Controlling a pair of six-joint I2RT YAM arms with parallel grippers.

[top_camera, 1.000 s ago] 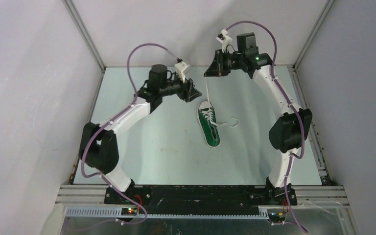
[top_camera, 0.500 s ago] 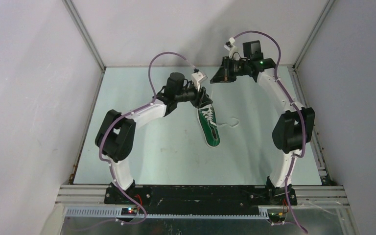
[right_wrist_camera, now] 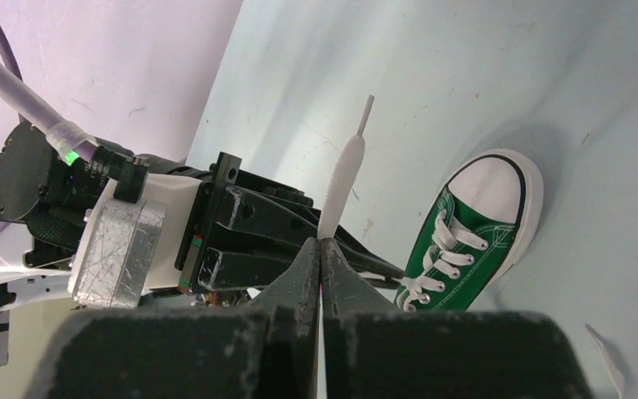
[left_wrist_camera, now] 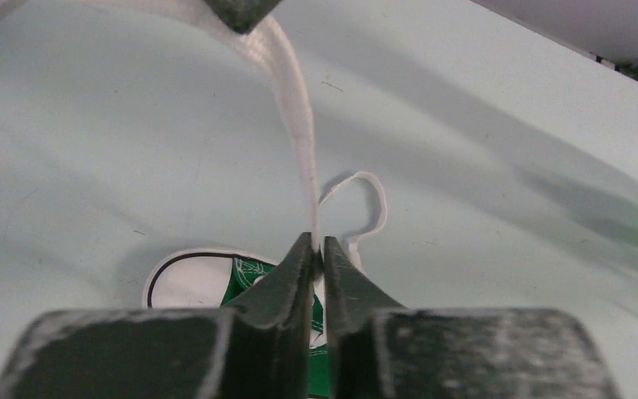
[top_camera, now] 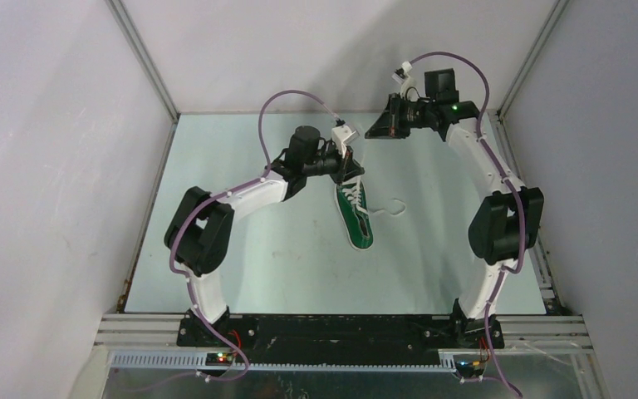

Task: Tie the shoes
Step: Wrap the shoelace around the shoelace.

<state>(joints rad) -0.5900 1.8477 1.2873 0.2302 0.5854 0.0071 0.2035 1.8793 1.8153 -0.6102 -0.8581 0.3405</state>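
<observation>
The shoes are one green sneaker [top_camera: 355, 214] lying mid-table, its white toe cap [right_wrist_camera: 498, 184] toward the back wall. My right gripper [top_camera: 371, 131] hangs above and behind the toe, shut on one white lace [right_wrist_camera: 342, 179] whose tip sticks out past the fingers. That lace [left_wrist_camera: 299, 125] runs taut down toward the shoe. My left gripper [top_camera: 352, 170] sits just over the toe, its jaws shut on the same lace [left_wrist_camera: 316, 237] lower down. The other lace [top_camera: 394, 207] lies in a loose loop on the table, right of the shoe.
The pale table [top_camera: 249, 249] is boxed in by white walls with metal posts [top_camera: 145, 66] at the back corners. Purple cables [top_camera: 287, 98] arc above both wrists. A metal rail [top_camera: 540, 266] runs along the table's right edge.
My left arm swung right and forward to the raised lace above the toe, and its jaws closed on it. The right gripper drifted slightly right, still holding the lace up.
</observation>
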